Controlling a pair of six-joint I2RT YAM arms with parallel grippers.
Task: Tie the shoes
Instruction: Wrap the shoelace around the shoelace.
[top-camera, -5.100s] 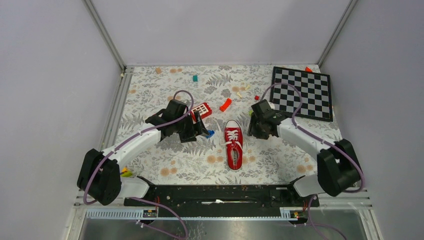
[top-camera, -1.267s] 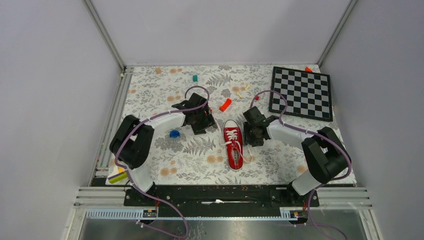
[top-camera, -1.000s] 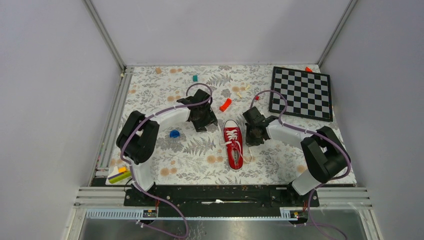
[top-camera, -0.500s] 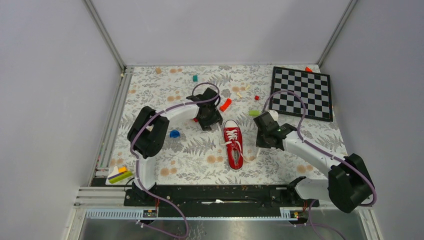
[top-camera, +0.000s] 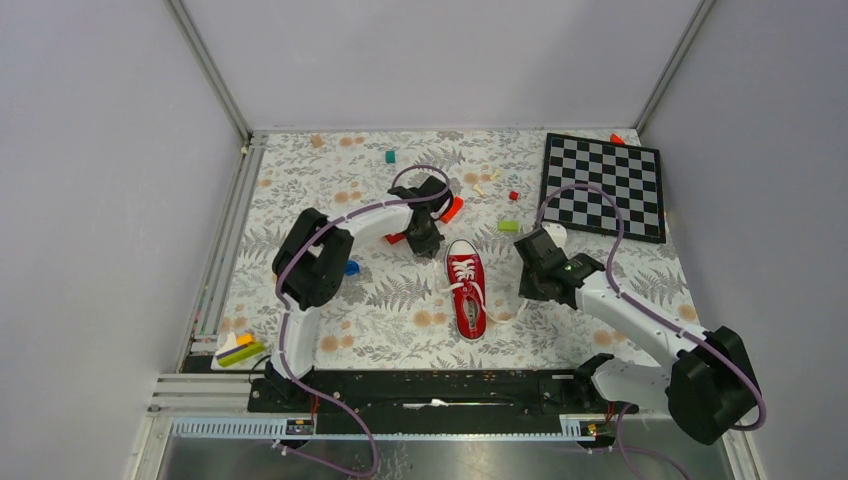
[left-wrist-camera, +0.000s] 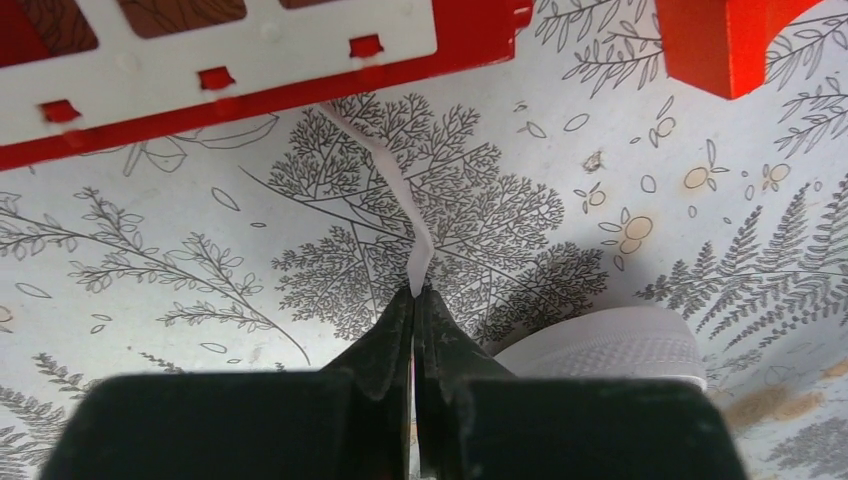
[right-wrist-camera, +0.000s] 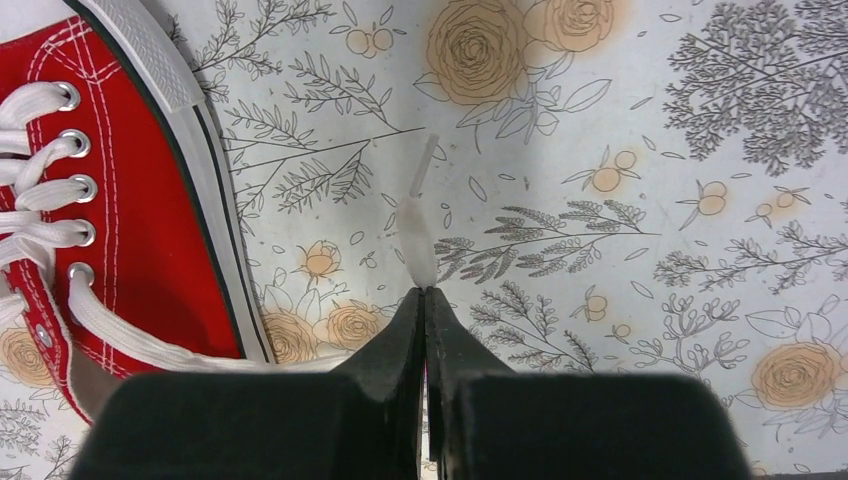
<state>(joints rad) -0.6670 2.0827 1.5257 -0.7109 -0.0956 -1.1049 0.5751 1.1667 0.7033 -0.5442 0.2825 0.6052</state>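
Note:
The red shoe (top-camera: 467, 288) with white laces lies in the middle of the floral mat, toe pointing away from the arms. My left gripper (top-camera: 430, 246) sits just left of its toe; in the left wrist view the gripper (left-wrist-camera: 414, 293) is shut on a white lace end (left-wrist-camera: 392, 190), with the white toe cap (left-wrist-camera: 610, 345) to its right. My right gripper (top-camera: 528, 290) is right of the shoe; in the right wrist view it (right-wrist-camera: 424, 292) is shut on the other lace (right-wrist-camera: 150, 342), which runs from the shoe (right-wrist-camera: 120, 200), and its tip (right-wrist-camera: 415, 228) pokes out past the jaws.
A red block with white squares (left-wrist-camera: 250, 90) and a red-orange piece (left-wrist-camera: 730, 40) lie just beyond the left gripper. A chessboard (top-camera: 603, 186) sits at the back right. A green block (top-camera: 509, 226), a blue piece (top-camera: 350, 268) and small bits lie scattered on the mat.
My left gripper has closed on the lace end and shifted right toward the shoe's toe. The right arm has drawn its lace out to the right, away from the shoe.

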